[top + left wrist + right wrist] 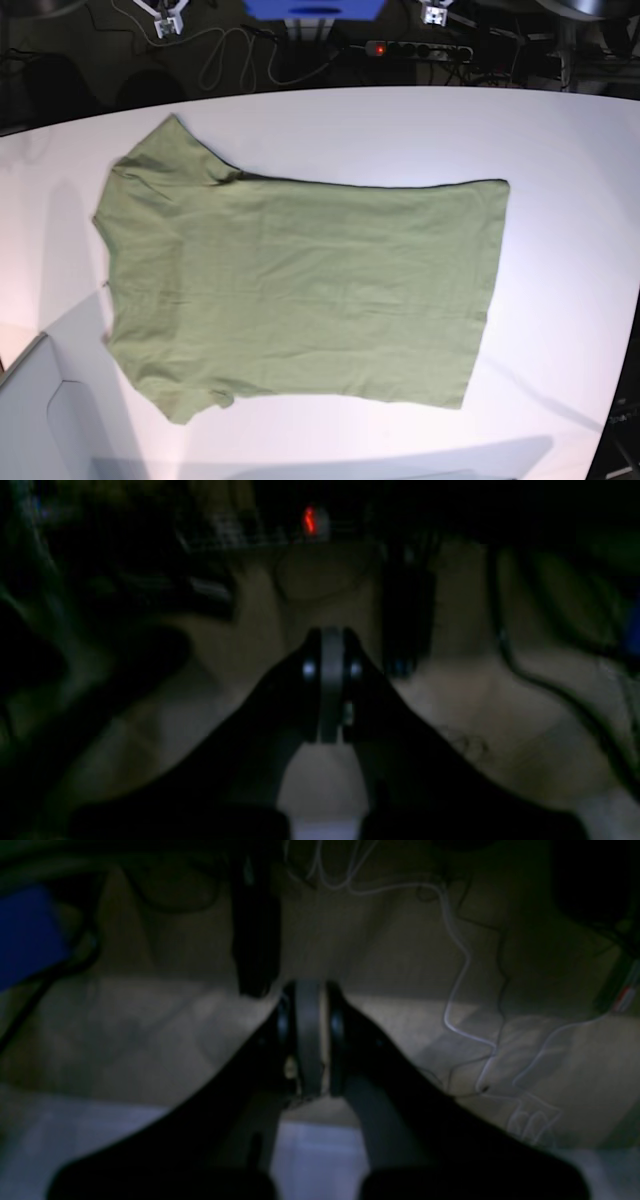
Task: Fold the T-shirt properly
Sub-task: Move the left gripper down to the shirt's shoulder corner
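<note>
Both claws stand closed and empty, the right claw (320, 1040) and the left claw (330, 685), drawn back past the far edge of the white table (560, 260) as the base view shows it. From them, the olive T-shirt (320, 280) lies out over that edge, spread on the tabletop and well apart from either claw. Its near long side, running between the upper sleeve and the hem corner, seems the likely first reach: the right arm is nearer the sleeve (175, 155), the left arm nearer the hem corner (495, 190). The shirt's long axis runs roughly along the table edge, collar toward the right arm's side, hem toward the left's.
</note>
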Tool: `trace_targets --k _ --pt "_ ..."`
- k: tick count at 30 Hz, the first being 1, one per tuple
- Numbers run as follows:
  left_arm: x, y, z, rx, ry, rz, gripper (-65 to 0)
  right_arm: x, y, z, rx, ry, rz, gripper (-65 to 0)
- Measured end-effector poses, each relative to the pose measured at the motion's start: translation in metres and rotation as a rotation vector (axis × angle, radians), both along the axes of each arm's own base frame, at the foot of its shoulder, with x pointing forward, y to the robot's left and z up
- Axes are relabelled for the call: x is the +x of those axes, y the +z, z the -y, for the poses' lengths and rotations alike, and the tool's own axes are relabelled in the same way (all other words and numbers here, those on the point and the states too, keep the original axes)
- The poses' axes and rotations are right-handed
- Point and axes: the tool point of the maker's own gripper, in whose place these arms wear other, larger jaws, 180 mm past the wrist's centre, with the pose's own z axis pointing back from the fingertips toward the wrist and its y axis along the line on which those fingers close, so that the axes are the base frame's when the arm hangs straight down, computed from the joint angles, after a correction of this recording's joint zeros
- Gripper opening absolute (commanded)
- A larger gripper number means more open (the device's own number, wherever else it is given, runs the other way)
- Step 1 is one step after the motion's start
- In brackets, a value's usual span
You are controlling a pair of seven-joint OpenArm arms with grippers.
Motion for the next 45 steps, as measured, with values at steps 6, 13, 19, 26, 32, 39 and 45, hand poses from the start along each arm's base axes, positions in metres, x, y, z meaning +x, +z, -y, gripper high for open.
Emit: trace_targets --k 6,13,19,26,32,39,45 --pt "0.028 0.058 0.000 0.003 -0.085 0.129 -65.0 0.023 0.053 0.002 -0.019 0.082 0.045 -64.7" --pt "0.071 0.121 0.026 -0.044 -0.128 0.304 -65.0 0.076 0.119 0.018 -0.088 0.095 0.216 -64.5" --pt "0.100 0.149 0.033 -0.054 -0.139 0.404 -49.7 0.091 0.119 0.012 -0.044 0.198 0.231 -57.4" --pt "0.148 0.174 0.017 0.003 -0.124 0.549 -30.3 0.101 0.121 0.005 -0.015 0.241 0.261 -30.6" --pt "0.199 0.194 -0.002 -0.036 -0.001 0.698 -29.6 0.108 0.121 0.004 -0.017 0.241 0.273 -26.8" --pt "0.240 0.177 -0.051 -0.082 0.220 0.670 -29.3 0.113 0.121 0.004 -0.019 0.238 0.284 -26.8" --pt "0.269 0.158 -0.072 -0.121 0.327 0.644 -29.3 0.114 0.121 0.004 -0.019 0.238 0.288 -26.8"
